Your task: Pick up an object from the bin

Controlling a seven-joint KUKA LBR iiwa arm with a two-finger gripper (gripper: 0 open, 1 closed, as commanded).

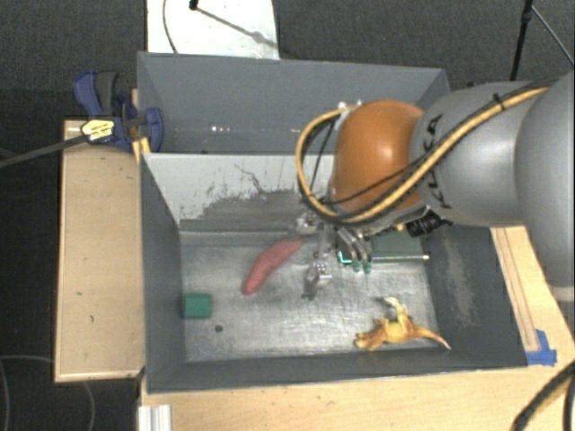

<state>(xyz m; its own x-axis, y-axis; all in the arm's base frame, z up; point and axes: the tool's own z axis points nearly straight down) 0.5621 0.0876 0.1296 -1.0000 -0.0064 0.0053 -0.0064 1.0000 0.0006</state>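
Camera view: jaws (gap unreadable) beside red sausage-shaped toy (269, 265); green block (197, 306), yellow dinosaur (395, 332) well apart

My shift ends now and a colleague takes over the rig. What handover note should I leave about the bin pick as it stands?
Gripper: low over the middle of the bin, just right of the pink sausage-shaped thing. Nothing seen in its grasp; open or shut unclear.
Other things: green block front left, yellow dinosaur toy front right, both on the floor, apart from the gripper.
Done: nothing picked yet.
Left: grasp one thing and lift it out.
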